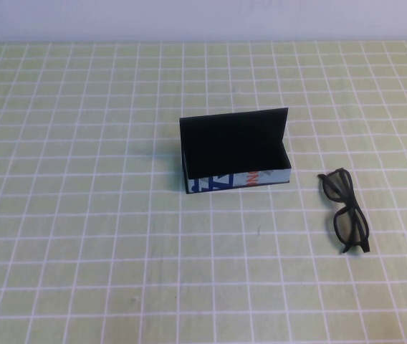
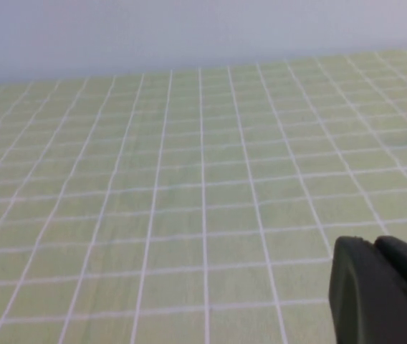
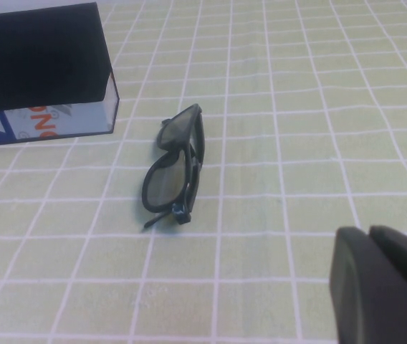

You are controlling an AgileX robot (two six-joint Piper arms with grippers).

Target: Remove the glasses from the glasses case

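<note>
We see the glasses (image 3: 175, 166) lying folded on the checked cloth (image 1: 82, 236), outside the open glasses case (image 1: 236, 154), well beyond our right gripper (image 3: 384, 287), fingers together, empty. Left gripper (image 2: 382, 290): fingers together, empty.

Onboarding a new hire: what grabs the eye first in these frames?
The open glasses case, lid raised and empty, mid-table on the green checked tablecloth. To its right, apart from it, the black glasses lie folded on the cloth. Right gripper is shut, pulled back near the glasses; left gripper is over bare cloth.
</note>
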